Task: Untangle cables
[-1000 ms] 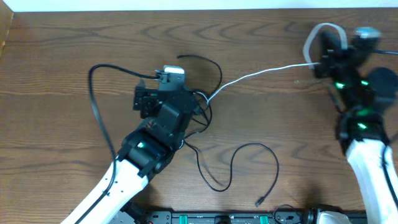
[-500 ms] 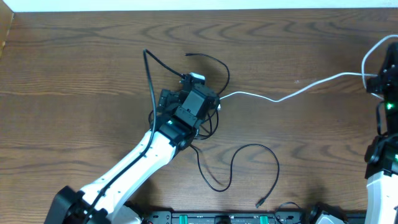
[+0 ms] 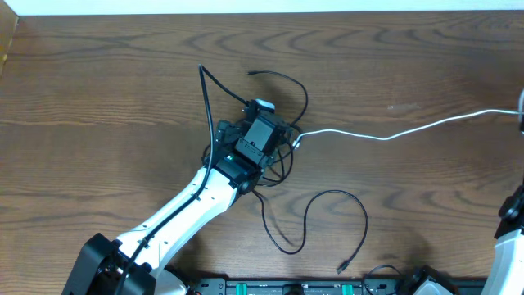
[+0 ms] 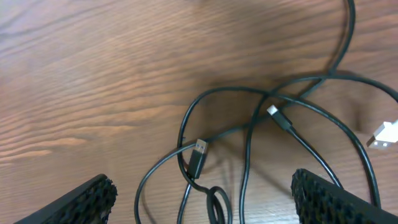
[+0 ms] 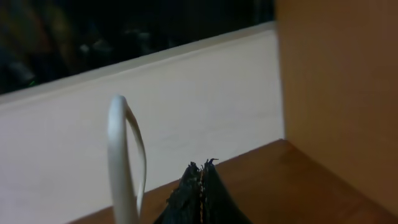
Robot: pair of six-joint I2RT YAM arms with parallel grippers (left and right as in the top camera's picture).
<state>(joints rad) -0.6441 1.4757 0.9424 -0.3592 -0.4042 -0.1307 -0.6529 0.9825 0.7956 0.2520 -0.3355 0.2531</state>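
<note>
Black knot: the black cables [image 3: 336, 191] lie bunched near the middle of the worktop [image 3: 98, 98], straight under my left wrist. One long loop trails toward the near edge and ends in a small plug [image 3: 341, 266].
Knot, close up: on my left wrist camera I see several black strands crossing one another. A USB plug [image 4: 198, 155] lies among them, and a slimmer silver-tipped plug [image 4: 280, 118] lies just to its right.
White line: the white cable [image 3: 385, 137] has its white plug [image 4: 384, 134] at the right edge of the knot, just beside the outermost black strand. From there it runs in a shallow wave to the right edge of the overhead view.
Left jaws: spread wide, one ribbed finger [image 4: 93, 198] on each side of the knot. They hang above the strands and grip nothing.
Right jaws: pressed together, the dark fingertips [image 5: 194, 186] meeting in a point. The white cable arches up just left of them and drops back behind them, so I read it as pinched there.
Right arm: almost off the overhead view, at the far right edge.
Worktop: dark brown wood with strong grain.
Beyond: my right wrist camera shows a pale wall and a tan wooden panel [image 5: 336, 93].
</note>
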